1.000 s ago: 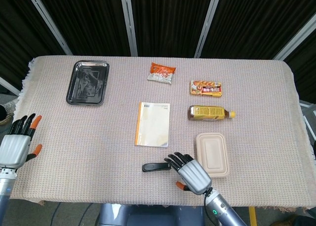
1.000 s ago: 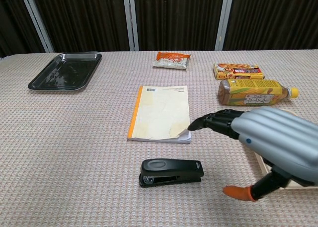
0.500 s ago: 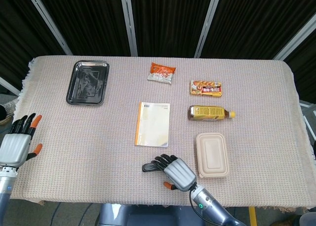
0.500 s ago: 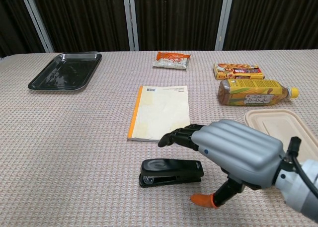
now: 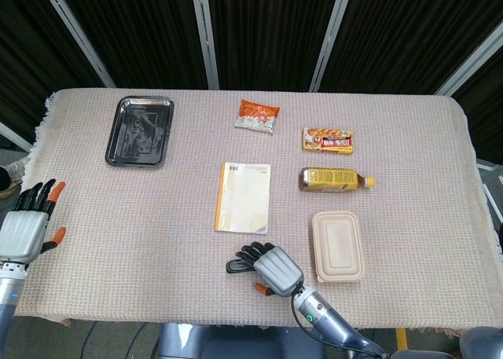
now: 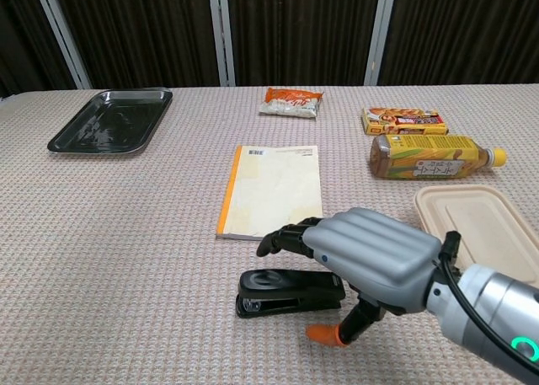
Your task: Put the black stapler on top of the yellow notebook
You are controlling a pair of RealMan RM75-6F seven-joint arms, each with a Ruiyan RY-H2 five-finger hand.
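The black stapler (image 6: 271,291) (image 5: 235,265) lies flat on the cloth just in front of the yellow notebook (image 6: 272,190) (image 5: 244,195). My right hand (image 6: 364,259) (image 5: 273,268) hovers over the stapler's right half, fingers spread above it and the thumb down in front; I see no closed grip on it. The right end of the stapler is hidden under the hand. My left hand (image 5: 26,228) stays off the table's left edge, fingers apart and empty.
A beige lidded container (image 6: 475,225) sits right of my right hand. Behind it lie a tea bottle (image 6: 431,158) and a snack box (image 6: 403,118). A snack bag (image 6: 291,102) is at the back middle, a black tray (image 6: 111,120) at the back left.
My right hand has moved left and down, from beside the stapler to over its right half. The left hand and all objects have stayed put.
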